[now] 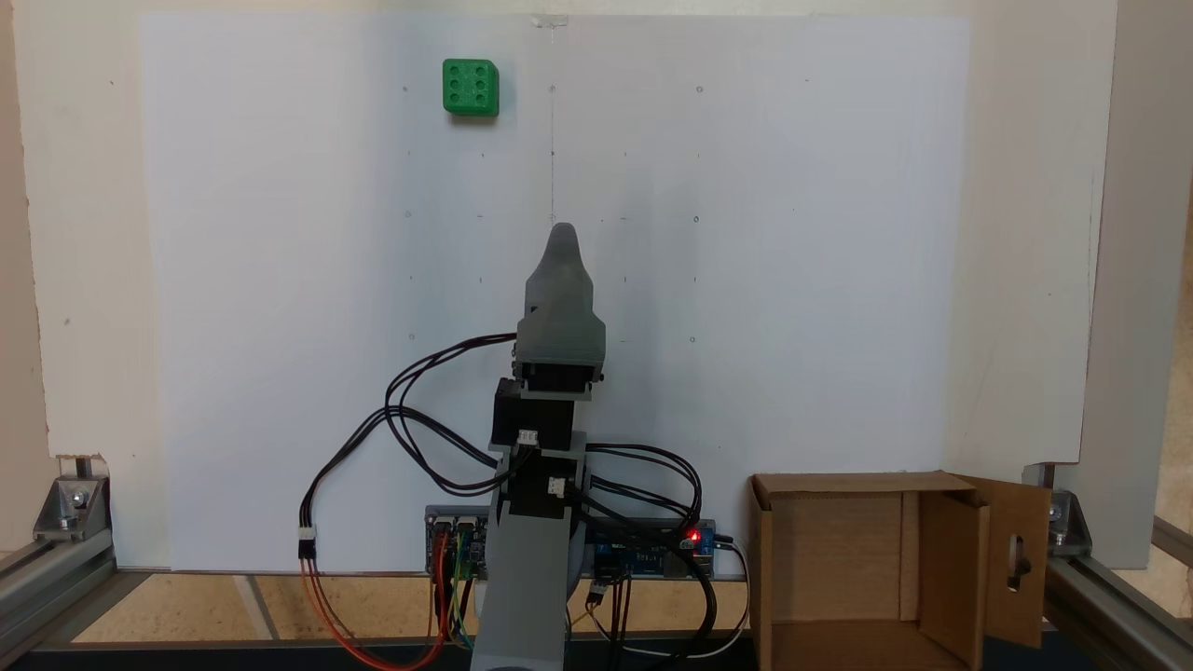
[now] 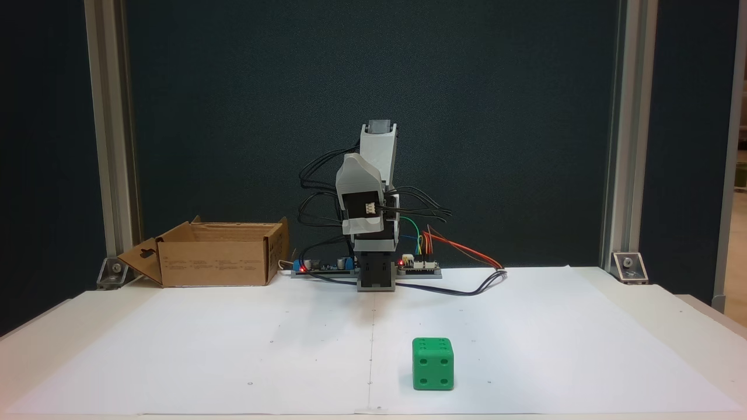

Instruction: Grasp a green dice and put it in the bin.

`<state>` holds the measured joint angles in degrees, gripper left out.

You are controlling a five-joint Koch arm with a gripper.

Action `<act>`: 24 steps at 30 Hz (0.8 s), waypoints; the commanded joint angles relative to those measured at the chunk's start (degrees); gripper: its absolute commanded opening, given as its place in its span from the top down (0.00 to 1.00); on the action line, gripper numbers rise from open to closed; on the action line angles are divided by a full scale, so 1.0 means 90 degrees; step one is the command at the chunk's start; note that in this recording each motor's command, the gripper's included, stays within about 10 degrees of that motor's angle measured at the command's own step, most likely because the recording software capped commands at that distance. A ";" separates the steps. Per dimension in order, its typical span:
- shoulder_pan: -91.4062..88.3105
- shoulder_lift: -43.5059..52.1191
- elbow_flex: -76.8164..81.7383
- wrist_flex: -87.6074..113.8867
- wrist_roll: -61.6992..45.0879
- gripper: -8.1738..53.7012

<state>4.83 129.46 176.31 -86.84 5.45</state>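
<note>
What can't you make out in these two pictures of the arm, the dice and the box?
- Gripper open or shut: in both fixed views its jaws line up, showing one tip.
- Green dice underside: against the paper.

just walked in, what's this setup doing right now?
Nothing is being handled yet. The Koch arm is folded up over its base, with its gripper off the white sheet and holding nothing; whether the jaws are open or shut can't be told from these angles. The green dice sits alone on the white sheet, far out from the arm. The cardboard box stands beside the base with its flaps up, and the part of its inside on show is bare.
</note>
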 commanded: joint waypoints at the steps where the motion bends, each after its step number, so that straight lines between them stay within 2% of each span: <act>1: -0.1084 0.0684 0.0312 -0.0059 -0.1111 0.15; 24: -0.1094 0.0674 0.0312 0.0029 -0.1357 0.15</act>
<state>-5.01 129.46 176.31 -86.40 -4.22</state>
